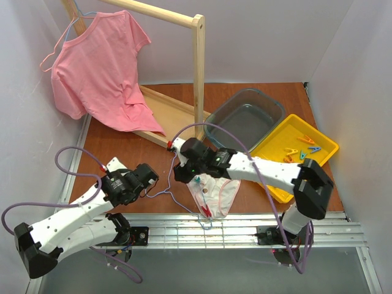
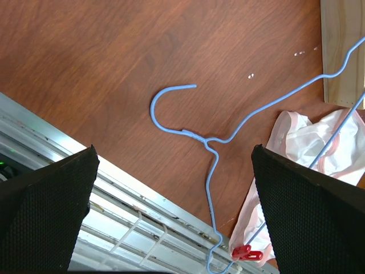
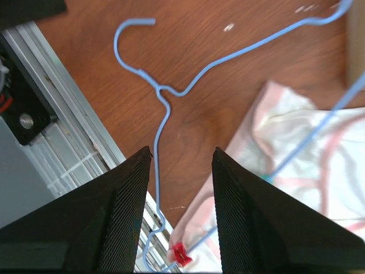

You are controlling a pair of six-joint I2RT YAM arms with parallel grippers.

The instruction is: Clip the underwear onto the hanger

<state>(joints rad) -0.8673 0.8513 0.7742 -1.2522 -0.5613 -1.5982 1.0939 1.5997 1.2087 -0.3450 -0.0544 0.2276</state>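
Black right gripper hovers, spread apart, above the hanger and underwear.

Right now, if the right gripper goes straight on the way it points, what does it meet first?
Probably the hanger: its blue wire runs in the gap of the open right gripper, with the wooden table behind it. Depth is hard to judge.

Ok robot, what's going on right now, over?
Left gripper open, right gripper open. Thin light-blue wire hanger over small white pink-trimmed briefs, red peg on. Nothing blocking.
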